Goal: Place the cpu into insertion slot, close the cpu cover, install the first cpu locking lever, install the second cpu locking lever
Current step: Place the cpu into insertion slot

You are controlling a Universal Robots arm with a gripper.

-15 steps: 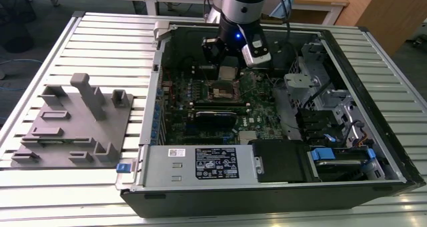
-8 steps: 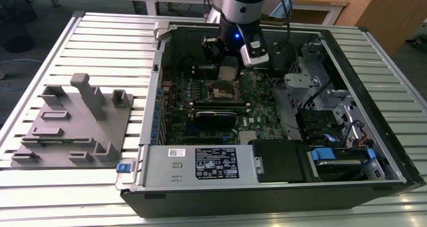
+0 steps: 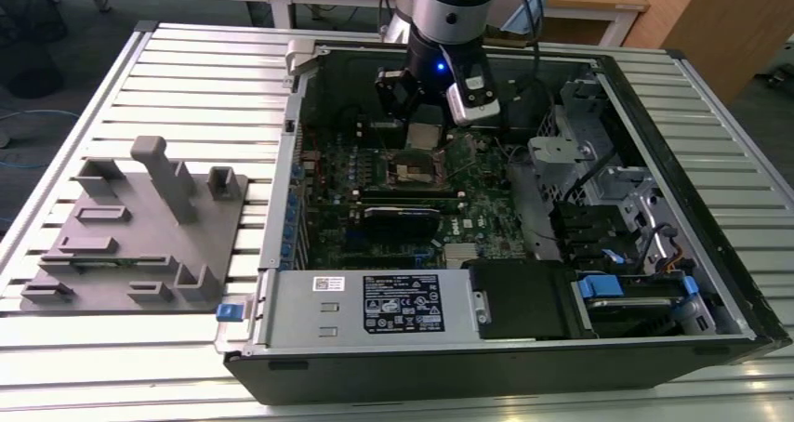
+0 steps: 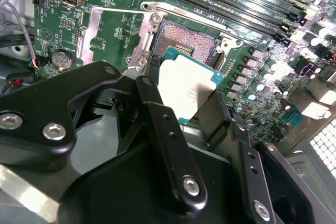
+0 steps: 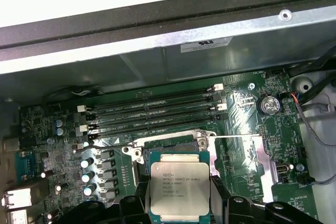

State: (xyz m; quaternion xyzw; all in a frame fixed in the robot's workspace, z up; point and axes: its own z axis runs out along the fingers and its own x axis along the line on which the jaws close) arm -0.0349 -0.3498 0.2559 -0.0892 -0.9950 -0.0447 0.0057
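Note:
My gripper is shut on the cpu, a silvery square chip with a green edge, one black finger on each side. In the second wrist view the cpu hangs over the near part of the insertion slot, whose dark pin field lies bare. I cannot tell whether the chip touches the socket. The cpu cover is swung open beside the socket, seen as a silver frame in the first wrist view. A thin wire locking lever stands released. In the exterior view the gripper hovers over the slot inside the case.
Long black memory slots run just beyond the socket, with the case wall behind them. A coin cell sits near the cover. The drive cage and power supply fill the case; a grey fixture rests outside.

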